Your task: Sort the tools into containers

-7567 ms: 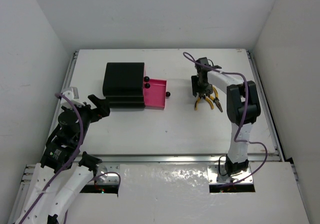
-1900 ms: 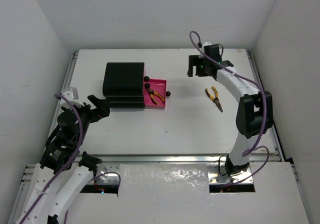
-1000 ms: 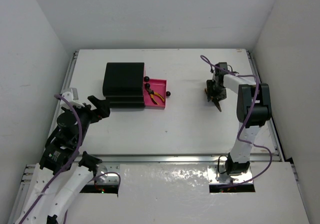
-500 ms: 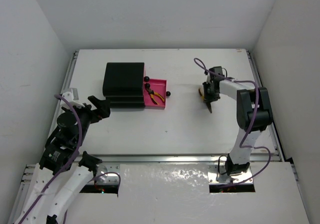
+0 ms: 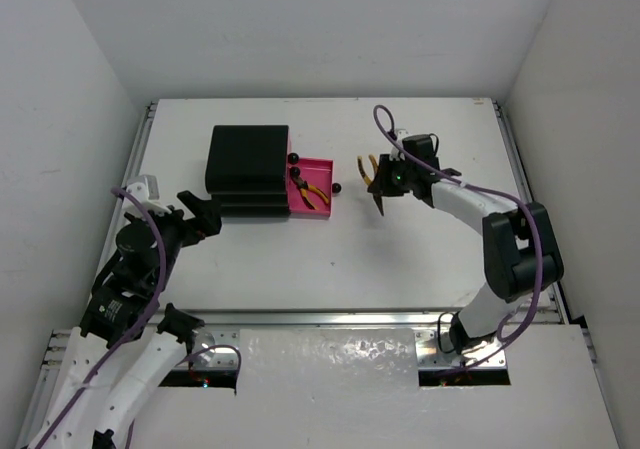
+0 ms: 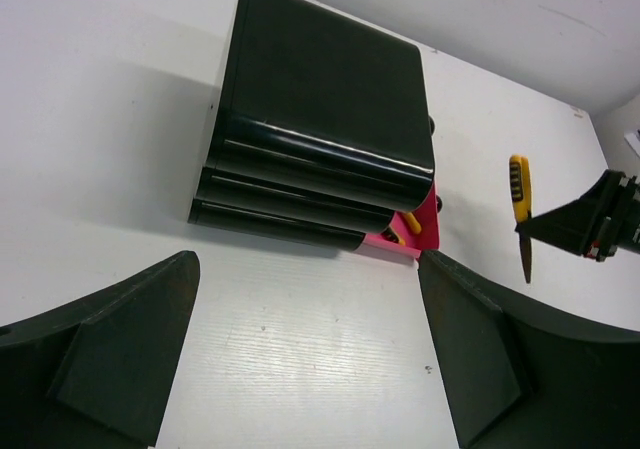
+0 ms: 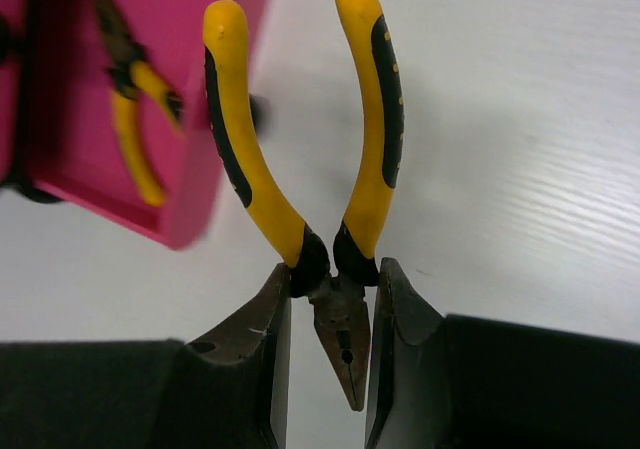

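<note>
The black chest (image 5: 248, 169) stands at the table's back left with its lowest drawer (image 5: 318, 174) pulled out, pink inside. One yellow-handled pliers (image 5: 312, 192) lies in that drawer. My right gripper (image 5: 378, 184) is shut on a second yellow-handled pliers (image 7: 300, 169), held above the table just right of the drawer, handles toward it. The drawer (image 7: 110, 129) and the pliers in it (image 7: 135, 134) show at the left of the right wrist view. My left gripper (image 6: 310, 369) is open and empty, in front of the chest (image 6: 320, 139). No wrenches or screwdrivers are in view.
Three round black knobs (image 5: 292, 165) show at the chest's right side, one on the open drawer's front (image 5: 337, 188). White walls close in the table on three sides. The held pliers also show in the left wrist view (image 6: 519, 204).
My right gripper closed on the pliers at the table's right and has carried them left, from beside the right arm to just right of the open drawer. The left arm has not moved.
</note>
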